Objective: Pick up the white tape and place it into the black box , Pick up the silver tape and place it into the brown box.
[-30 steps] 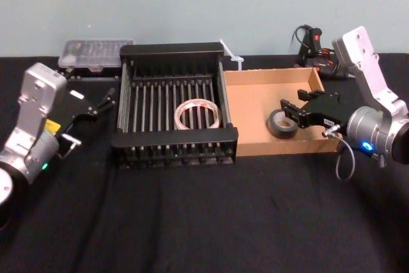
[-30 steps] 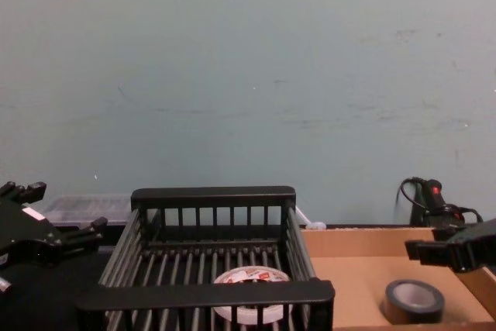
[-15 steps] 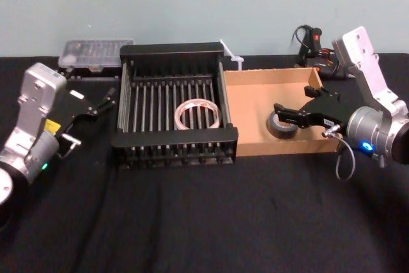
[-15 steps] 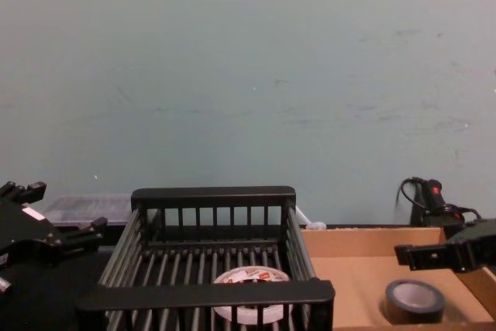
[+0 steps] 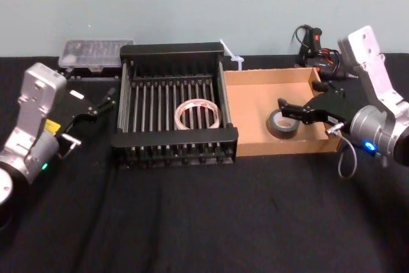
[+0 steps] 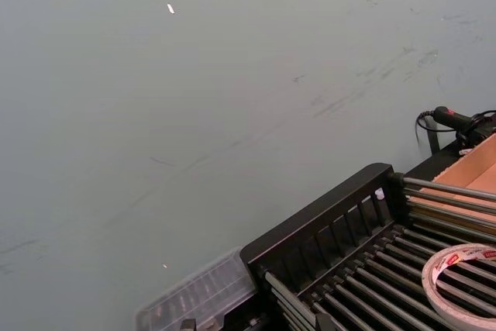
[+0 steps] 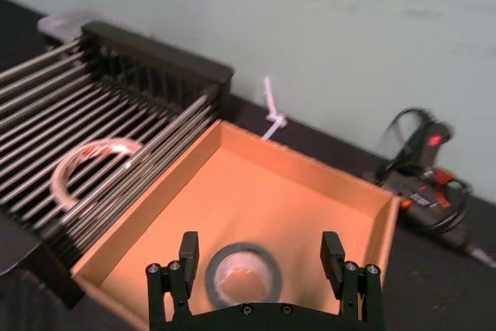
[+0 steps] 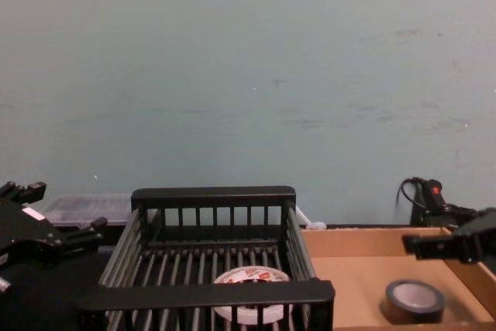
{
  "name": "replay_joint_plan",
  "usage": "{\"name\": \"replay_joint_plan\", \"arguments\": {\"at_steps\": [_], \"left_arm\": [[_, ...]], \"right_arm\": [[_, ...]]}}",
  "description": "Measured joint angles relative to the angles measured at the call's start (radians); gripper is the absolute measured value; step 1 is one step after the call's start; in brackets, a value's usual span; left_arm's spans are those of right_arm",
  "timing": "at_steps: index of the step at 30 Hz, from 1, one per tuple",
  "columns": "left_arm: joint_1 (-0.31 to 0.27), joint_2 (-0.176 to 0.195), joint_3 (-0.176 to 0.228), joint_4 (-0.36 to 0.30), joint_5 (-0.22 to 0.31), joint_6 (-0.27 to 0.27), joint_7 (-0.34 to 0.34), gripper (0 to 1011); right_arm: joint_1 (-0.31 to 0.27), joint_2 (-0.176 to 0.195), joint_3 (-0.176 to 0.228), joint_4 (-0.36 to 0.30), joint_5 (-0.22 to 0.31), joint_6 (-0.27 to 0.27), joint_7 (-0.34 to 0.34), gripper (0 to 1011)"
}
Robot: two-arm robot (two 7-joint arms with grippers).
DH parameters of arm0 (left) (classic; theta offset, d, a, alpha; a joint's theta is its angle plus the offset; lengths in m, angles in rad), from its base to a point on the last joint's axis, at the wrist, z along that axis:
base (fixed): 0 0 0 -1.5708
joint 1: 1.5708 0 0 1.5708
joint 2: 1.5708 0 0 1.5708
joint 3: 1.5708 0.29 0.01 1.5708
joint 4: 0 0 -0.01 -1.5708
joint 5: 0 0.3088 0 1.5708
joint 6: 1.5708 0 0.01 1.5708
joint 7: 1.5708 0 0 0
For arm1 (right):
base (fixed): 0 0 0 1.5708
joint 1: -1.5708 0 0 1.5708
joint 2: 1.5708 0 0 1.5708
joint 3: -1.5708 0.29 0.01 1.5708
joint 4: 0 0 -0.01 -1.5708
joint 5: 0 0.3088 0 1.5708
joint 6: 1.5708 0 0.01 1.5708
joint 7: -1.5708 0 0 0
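Head view: the white tape [image 5: 198, 115] lies flat on the bars of the black box [image 5: 172, 50]. The silver tape [image 5: 282, 124] lies flat on the floor of the brown box [image 5: 268, 76], toward its front side. Both placements look done.
Right gripper [image 5: 285, 109]: fingers spread wide, gripping nothing. It hangs over the brown box, above the silver tape and apart from it. The right wrist view puts the roll between the two fingers, below them.
Left gripper [image 5: 104, 101]: fingers apart, empty, parked left of the black box.
Risk 1: judged, a low retreat could hook a finger on the tray's near or right wall and drag the light cardboard, roll and all. Cause: pulling back before lifting clear of the rim.
Risk 2: the cable loop [image 5: 345, 161] under the right wrist hangs close to the tray's front right corner and could snag there.
Risk 3: minor. A dip instead of a lift would nudge the roll.
Change since half a second back: Right gripper has drawn back a little to the right and, in the chest view, sits slightly higher.
Unchanged: both tapes, both boxes, left arm.
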Motion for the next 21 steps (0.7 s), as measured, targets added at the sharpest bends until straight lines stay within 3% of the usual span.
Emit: {"name": "replay_joint_plan", "arguments": {"at_steps": [2, 9, 16, 21], "left_arm": [[0.0, 0.0, 0.0, 0.0, 0.0, 0.0, 0.0, 1002], [0.0, 0.0, 0.0, 0.0, 0.0, 0.0, 0.0, 1001], [0.0, 0.0, 0.0, 0.0, 0.0, 0.0, 0.0, 1001], [0.0, 0.0, 0.0, 0.0, 0.0, 0.0, 0.0, 1001]], "right_arm": [[-0.014, -0.009, 0.011, -0.005, -0.013, -0.031, -0.024, 1002], [-0.08, -0.054, 0.034, 0.002, -0.131, -0.258, -0.162, 1002], [-0.11, -0.094, 0.046, 0.067, -0.218, -0.405, -0.256, 1002], [-0.116, -0.116, 0.054, 0.11, -0.247, -0.446, -0.286, 1002]]}}
